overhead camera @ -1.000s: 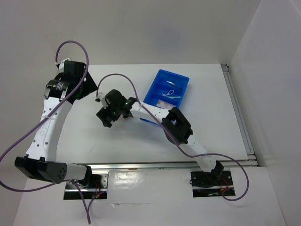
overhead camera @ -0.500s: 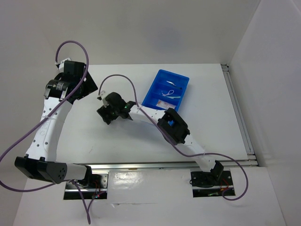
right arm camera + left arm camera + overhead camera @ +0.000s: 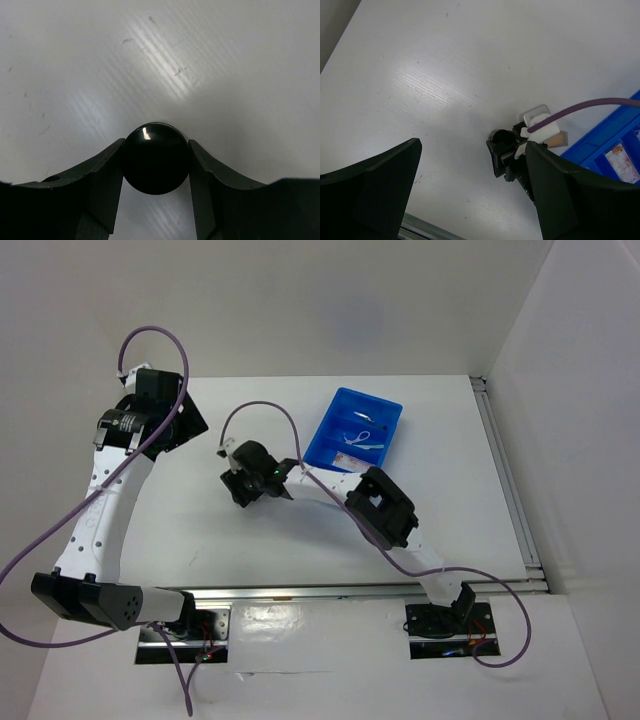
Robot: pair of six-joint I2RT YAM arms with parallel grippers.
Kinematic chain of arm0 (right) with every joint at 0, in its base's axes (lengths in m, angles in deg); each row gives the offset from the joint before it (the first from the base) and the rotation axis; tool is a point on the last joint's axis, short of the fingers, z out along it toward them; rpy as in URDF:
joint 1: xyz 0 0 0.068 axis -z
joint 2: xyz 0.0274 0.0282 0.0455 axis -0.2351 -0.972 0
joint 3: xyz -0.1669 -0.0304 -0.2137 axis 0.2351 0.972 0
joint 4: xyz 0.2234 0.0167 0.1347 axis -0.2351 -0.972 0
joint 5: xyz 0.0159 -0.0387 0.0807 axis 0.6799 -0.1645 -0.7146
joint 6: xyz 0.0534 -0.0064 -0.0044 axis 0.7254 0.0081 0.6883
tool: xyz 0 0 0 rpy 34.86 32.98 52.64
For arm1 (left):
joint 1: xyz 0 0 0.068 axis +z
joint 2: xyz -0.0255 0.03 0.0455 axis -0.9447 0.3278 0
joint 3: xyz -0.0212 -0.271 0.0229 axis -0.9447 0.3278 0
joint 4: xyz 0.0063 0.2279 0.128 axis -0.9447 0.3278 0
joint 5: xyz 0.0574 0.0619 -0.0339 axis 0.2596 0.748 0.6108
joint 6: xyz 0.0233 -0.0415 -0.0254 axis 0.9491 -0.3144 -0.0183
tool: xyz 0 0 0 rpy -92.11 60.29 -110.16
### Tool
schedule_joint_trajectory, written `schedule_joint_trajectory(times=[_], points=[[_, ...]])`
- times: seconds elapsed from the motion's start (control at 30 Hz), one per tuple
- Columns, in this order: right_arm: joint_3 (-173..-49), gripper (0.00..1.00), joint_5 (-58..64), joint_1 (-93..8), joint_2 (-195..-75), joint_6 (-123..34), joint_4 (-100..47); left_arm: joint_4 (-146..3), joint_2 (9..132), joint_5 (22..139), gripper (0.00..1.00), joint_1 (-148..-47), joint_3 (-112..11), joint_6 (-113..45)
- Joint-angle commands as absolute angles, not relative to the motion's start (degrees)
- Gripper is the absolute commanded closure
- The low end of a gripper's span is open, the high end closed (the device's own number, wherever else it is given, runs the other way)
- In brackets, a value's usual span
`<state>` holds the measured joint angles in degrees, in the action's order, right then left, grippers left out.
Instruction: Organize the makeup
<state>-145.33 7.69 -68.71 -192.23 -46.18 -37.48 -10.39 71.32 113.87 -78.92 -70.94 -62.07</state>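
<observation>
Pot [image 3: 155,157]: black, round and glossy, left of the table's middle and well apart from the tray. It is down at table level, but I cannot tell whether it rests on the surface or hangs just off it.
Right gripper [image 3: 155,144]: stretched out to the left across the table and pointing down. Its jaws pinch the pot, with one finger [image 3: 107,182] pressed to each side of it.
Left gripper [image 3: 472,144]: held above the far left part of the table. Its jaws are spread wide with nothing between them, and its camera looks down on the right gripper.
Tray [image 3: 324,424]: blue and divided, set at an angle on the far right-of-centre part of the table, clear of both grippers.
Packet [image 3: 622,159]: pinkish and flat, lying in one compartment of the tray.
Other makeup: small pale pieces lie in the tray's compartments, too small in the top view to tell apart.
Table [image 3: 450,500]: white, with light scuffs showing around the pot in the right wrist view.
Cable [image 3: 260,405]: purple, arching up from the right wrist.
</observation>
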Motion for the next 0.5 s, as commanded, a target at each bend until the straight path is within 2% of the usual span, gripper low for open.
schedule_joint_trajectory(times=[0.0, 0.17, 0.47], points=[[-140.6, 0.68, 5.4, -68.6, -180.4, -46.0, -32.6, -11.1, 70.7, 114.1, 0.01, -78.6, -72.3, -61.8], [-132.0, 0.68, 4.2, -66.8, -168.8, -46.5, -31.6, -11.1, 71.2, 114.7, 0.01, -78.6, -72.3, -61.8], [-122.9, 0.68, 11.8, -61.7, -155.4, -44.8, -39.5, -11.6, 71.8, 114.1, 0.01, -78.6, -71.8, -62.3]])
